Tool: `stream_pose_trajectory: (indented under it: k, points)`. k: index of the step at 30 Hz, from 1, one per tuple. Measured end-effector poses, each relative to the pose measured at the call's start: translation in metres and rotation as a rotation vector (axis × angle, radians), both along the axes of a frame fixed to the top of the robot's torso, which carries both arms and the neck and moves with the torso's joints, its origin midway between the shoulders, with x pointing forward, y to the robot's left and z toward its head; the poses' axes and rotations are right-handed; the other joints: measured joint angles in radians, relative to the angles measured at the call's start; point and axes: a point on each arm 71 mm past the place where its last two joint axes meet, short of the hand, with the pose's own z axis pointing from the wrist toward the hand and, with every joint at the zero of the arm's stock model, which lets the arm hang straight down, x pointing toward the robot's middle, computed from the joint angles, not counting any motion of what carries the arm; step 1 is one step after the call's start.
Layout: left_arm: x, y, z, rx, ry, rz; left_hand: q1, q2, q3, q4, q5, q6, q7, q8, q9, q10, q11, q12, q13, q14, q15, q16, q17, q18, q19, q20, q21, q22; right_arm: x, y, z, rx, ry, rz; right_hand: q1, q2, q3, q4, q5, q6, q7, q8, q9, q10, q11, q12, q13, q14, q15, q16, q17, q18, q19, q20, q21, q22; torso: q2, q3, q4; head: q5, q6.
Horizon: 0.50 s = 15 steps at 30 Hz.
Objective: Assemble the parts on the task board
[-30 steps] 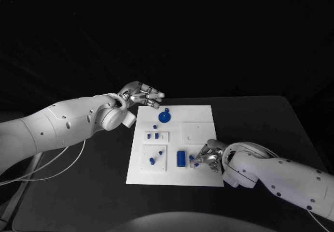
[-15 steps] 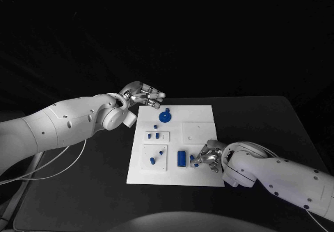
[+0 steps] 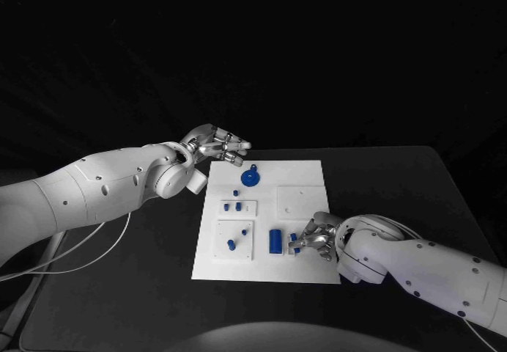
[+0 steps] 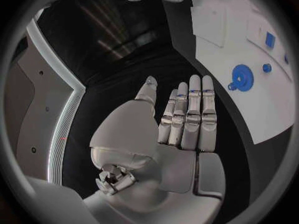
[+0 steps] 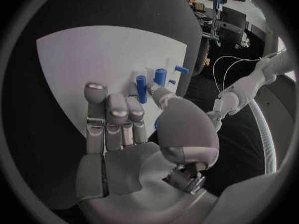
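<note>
Right hand [image 3: 315,240] low over the task board [image 3: 301,172], near its right edge, fingertips at a small blue peg [image 3: 297,250] beside the blue cylinder [image 3: 275,240]; whether it grips the peg, cannot tell. Left hand [image 3: 215,145] spread, holding nothing, off the board's far left corner by the blue gear [image 3: 249,177]. Likely step: picking the peg; next needs a firm pinch, then a lift.

Blue parts [image 3: 275,240], white task board [image 3: 301,172]

One white task board [image 3: 301,178] on black table [image 3: 423,191]. Two hands over it: left hand [image 3: 217,145], right hand [image 3: 313,238]. One blue gear [image 3: 249,177]. One blue cylinder [image 3: 275,240] lying on its side. Small blue pegs [image 3: 239,207]: roughly six; exact count unclear.
</note>
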Motion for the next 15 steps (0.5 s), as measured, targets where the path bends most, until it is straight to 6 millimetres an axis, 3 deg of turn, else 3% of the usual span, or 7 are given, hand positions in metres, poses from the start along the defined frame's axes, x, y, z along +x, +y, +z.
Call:
stream_pose_trajectory:
  k: [4,9,12,15]
  points:
    - [0.0,0.0,0.0,0.0,0.0,0.0,0.0,0.0,0.0,0.0,0.0,0.0,0.0,0.0,0.0,0.0,0.0,0.0,0.0,0.0,0.0,0.0,0.0,0.0,0.0,0.0,0.0,0.0,-0.0001,0.001,0.0002,0.0,-0.002,0.003,-0.008,-0.008,-0.048,0.05,-0.03,0.0,0.0,0.0,0.001,0.0,0.0,-0.002,-0.002,0.0,0.0,0.0,0.0,0.0,0.0,0.0,0.0,0.0,0.0,0.0,0.0,0.0,0.001]
    - [0.0,0.0,-0.0001,0.0,0.001,0.0,0.0,0.0,0.0,0.0,0.0,0.0,0.0,0.0,0.0,0.0,0.0,0.0,0.0,0.0,0.0,0.0,0.0,0.0,0.0,0.0,0.0,0.0,-0.0005,0.0019,0.0005,0.001,-0.002,0.007,0.006,-0.021,-0.085,0.088,-0.03,0.0,0.0,0.0,0.002,0.0,0.0,-0.004,-0.003,0.0,0.0,0.0,0.0,0.0,0.0,0.0,0.0,0.0,0.0,0.0,0.0,0.0,0.001]
    - [0.0,0.0001,-0.0001,0.001,0.001,0.0,0.0,0.0,0.0,0.0,0.0,0.0,0.0,0.0,0.0,0.0,0.0,0.0,0.0,0.0,0.0,0.0,0.0,0.0,0.0,0.0,0.0,0.0,-0.0006,0.0021,0.0007,0.002,-0.002,0.009,0.014,-0.013,-0.086,0.089,-0.03,0.0,0.0,0.0,0.002,0.0,0.0,-0.004,-0.003,0.0,0.0,0.0,0.0,0.0,0.0,0.0,0.0,0.0,0.0,-0.0001,0.0,0.0,0.0]
    - [0.0,0.0002,-0.0001,0.001,0.001,0.0,0.0,0.0,0.0,0.0,0.0,0.0,0.0,0.0,0.0,0.0,0.0,0.0,0.0,0.0,0.0,0.0,0.0,0.0,0.0,0.0,0.0,0.0,-0.0008,0.0023,0.0008,0.002,-0.002,0.011,0.024,-0.002,-0.036,0.066,-0.05,0.004,-0.004,0.0,0.002,0.0,0.0,-0.004,-0.002,0.0,0.0,0.0,0.0,0.0,0.0,0.0,0.0,0.0,0.0,-0.0002,0.0,0.001,-0.001]
